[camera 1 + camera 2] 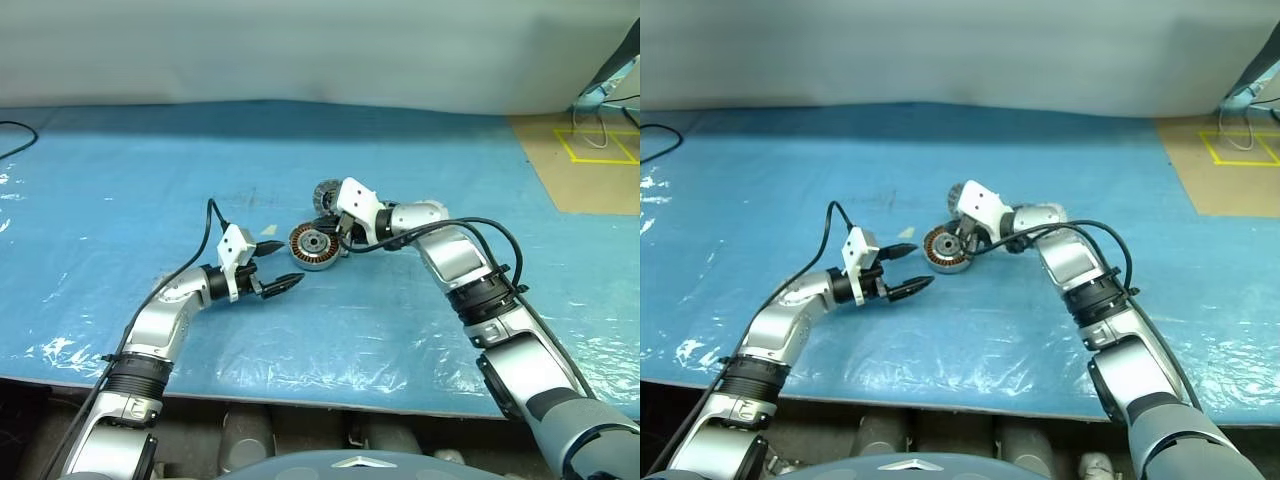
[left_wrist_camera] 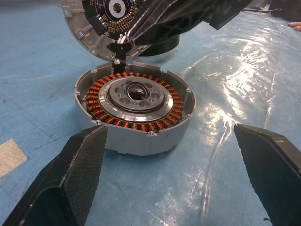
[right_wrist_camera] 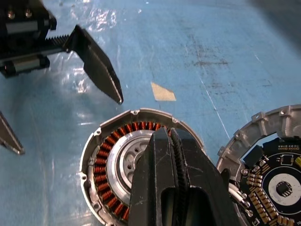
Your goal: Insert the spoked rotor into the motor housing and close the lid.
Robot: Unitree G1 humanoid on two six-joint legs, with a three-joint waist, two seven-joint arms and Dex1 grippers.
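two black-fingered grippers meet over a blue plastic-covered table (image 1: 120,180). nearest the robot, the left gripper (image 1: 274,268) sits low over the sheet with its fingers spread wide and nothing between them, the tips pointing toward the motor housing (image 1: 315,246), which lies just beyond them. in the left wrist view the two fingers (image 2: 70,174) stand far apart at either side, and the housing rests flat on the sheet between and beyond them, apart from both.

the housing is open on top: a ring of copper-orange windings runs inside its silver wall, and a flat silvery round part with small holes and a dark hub sits in the centre, inside the windings. whether that part is the spoked rotor cannot be told for sure.

just past the housing, the right gripper (image 3: 171,155) comes in from the robot's right and points down and to the left, its fingers pressed together with no gap. in the right wrist view the closed fingers hang over the housing's rim and cover part of the windings. whether they pinch anything cannot be told.

beside the housing on its far right side stands the lid (image 2: 101,21), tilted up on edge, its inner face showing a dark circuit board with small parts and a ribbed silver rim. short wires run from the lid's lower edge to the housing's rim. in the left eye view the lid (image 1: 326,196) shows just behind the right gripper's white wrist block.

a small tan patch (image 3: 162,92) of tape lies on the sheet near the housing. farther off to the right, a brown panel (image 1: 585,160) with yellow lines lies on the table.
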